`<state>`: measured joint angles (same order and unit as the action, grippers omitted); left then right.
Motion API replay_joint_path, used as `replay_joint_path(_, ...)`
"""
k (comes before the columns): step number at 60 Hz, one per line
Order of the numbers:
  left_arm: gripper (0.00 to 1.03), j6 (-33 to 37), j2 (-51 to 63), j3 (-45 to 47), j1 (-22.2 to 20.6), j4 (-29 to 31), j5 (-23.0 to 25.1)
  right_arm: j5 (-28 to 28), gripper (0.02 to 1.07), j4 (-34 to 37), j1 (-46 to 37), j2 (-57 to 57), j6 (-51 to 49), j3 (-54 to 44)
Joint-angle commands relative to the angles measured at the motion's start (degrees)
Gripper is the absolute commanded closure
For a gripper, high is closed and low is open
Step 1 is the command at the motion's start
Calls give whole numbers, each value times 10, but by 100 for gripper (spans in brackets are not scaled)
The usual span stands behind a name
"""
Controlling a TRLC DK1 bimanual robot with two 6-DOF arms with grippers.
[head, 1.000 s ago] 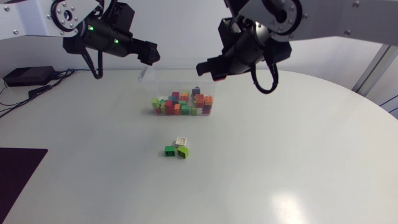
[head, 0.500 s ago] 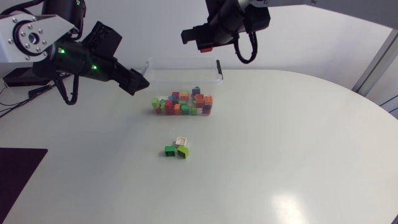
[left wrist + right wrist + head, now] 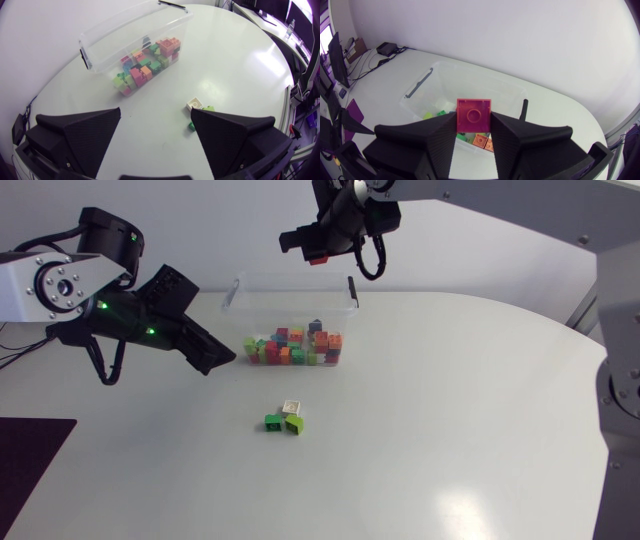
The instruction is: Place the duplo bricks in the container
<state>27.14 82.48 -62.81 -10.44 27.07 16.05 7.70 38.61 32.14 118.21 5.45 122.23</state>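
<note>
The right claw is shut tight on a red brick. 1 finger presses each side of it. It hangs in the air over the back edge of the box, well above it. In the right wrist view the red brick sits between the 2 black fingers of the right claw, and the box lies below and ahead of it.

The left claw is wide open and holds nothing. It hangs well above the bench, near the left end of the box. In its own view the 2 fingers of the left claw stand far apart, with bare bench between them.

The bench is big, round and white. The box is clear plastic with no lid on. It stands on the bench, toward the back. A pile of bricks fills its front part: green, red, orange, pink and blue ones. The left wrist view shows the same pile inside the box.

3 small bricks lie out on the bench, in front of the box and apart from it. They sit close together. The white brick is nearest the box. The dark green brick and the light green brick are just beside it, on the side away from the box.
</note>
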Motion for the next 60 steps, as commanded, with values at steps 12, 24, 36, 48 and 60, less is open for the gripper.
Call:
replay_joint_path(12, 6, 18, -4, 27, 9, -15, 6, -1, 66, -8, -1, 53, -8, 49)
replay_joint_path(24, 6, 17, 1, 46, 9, -33, 6, -1, 66, -54, 6, 73, -9, 50)
replay_joint_path(36, 6, 21, 3, 66, 9, -46, 6, -1, 66, -112, 8, 91, -12, 42)
replay_joint_path(48, 6, 22, 6, 77, 9, -54, 6, 0, 66, -151, 14, 120, -15, 42)
replay_joint_path(60, 6, 25, 6, 85, 10, -63, 6, 16, 59, -192, 23, 125, -29, 28)
